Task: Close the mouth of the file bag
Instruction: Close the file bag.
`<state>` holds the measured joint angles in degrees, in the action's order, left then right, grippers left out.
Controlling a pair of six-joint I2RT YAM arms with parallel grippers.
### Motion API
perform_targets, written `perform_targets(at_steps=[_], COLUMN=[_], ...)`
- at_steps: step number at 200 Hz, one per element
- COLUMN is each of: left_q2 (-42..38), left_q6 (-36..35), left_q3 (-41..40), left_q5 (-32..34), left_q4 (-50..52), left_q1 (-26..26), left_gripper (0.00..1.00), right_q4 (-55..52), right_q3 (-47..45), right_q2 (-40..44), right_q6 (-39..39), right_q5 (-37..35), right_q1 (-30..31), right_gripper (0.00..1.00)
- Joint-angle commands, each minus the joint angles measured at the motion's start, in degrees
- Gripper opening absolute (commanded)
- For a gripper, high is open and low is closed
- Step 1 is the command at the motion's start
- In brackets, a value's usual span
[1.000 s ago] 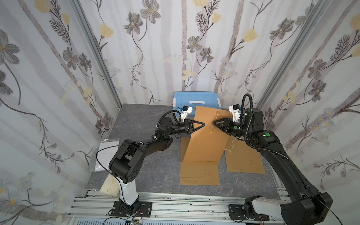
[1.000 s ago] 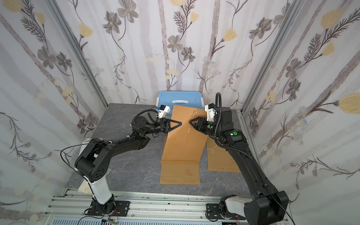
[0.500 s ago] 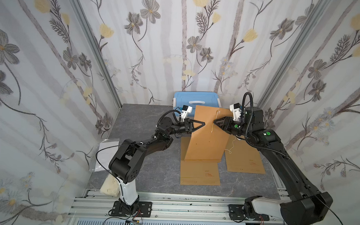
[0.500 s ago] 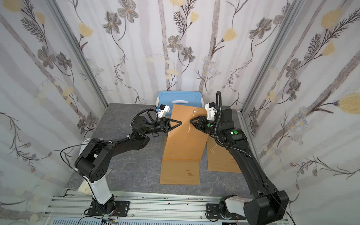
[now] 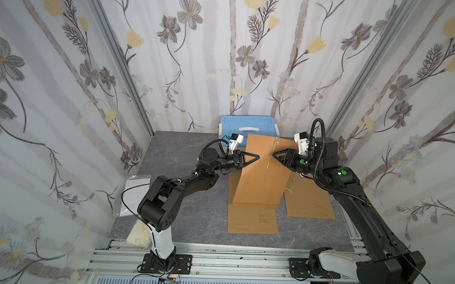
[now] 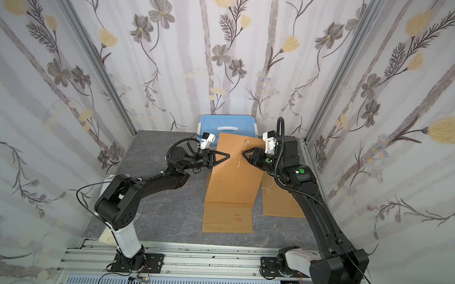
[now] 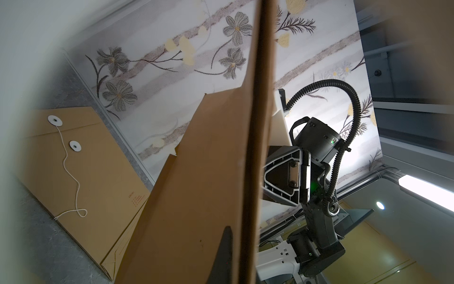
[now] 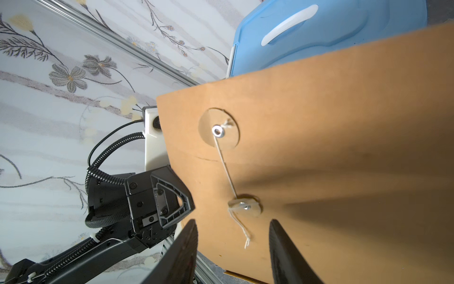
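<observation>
The brown file bag (image 5: pixel 259 180) (image 6: pixel 233 179) stands tilted up off the table. My left gripper (image 5: pixel 257 156) (image 6: pixel 228 156) is shut on its left edge; in the left wrist view the bag (image 7: pixel 208 186) shows edge-on against one fingertip (image 7: pixel 224 253). My right gripper (image 5: pixel 274 155) (image 6: pixel 243 153) (image 8: pixel 233 236) hovers open at the bag's face (image 8: pixel 331 147). A white string (image 8: pixel 226 167) runs from the upper disc (image 8: pixel 218 129) to the lower disc (image 8: pixel 244 205). Its loose end (image 8: pixel 245 241) hangs between the open fingers (image 8: pixel 186 246), untouched.
A second file bag (image 5: pixel 307 200) (image 6: pixel 281 201) (image 7: pixel 73 157) lies flat at the right, its string loose. Another (image 5: pixel 252 220) (image 6: pixel 227 218) lies under the raised bag's lower edge. A blue lidded box (image 5: pixel 247 125) (image 8: pixel 331 32) stands at the back wall. A white sheet (image 5: pixel 133 194) lies at the left.
The right gripper's jaws have spread a little wider in front of the string. The left gripper and the bag have stayed where they were.
</observation>
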<state>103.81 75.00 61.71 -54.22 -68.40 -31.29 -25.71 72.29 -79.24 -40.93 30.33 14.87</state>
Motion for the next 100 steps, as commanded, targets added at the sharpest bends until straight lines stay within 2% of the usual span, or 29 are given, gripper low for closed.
perform_targets(at_steps=[1,100], left_q2=[-0.10,0.04], left_q6=[0.36,0.43], left_q3=[0.34,0.55], left_q5=[-0.03,0.10], left_q4=[-2.31,-2.22], left_q1=[-0.04,-0.35], left_gripper=[0.00,0.00], right_q4=[4.76,7.44], right_q3=[-0.32,-0.66], right_q2=[-0.10,-1.21], right_q6=[-2.06,-3.81], right_q5=[1.62,3.71], right_q1=[0.24,0.95], right_gripper=[0.50,0.50])
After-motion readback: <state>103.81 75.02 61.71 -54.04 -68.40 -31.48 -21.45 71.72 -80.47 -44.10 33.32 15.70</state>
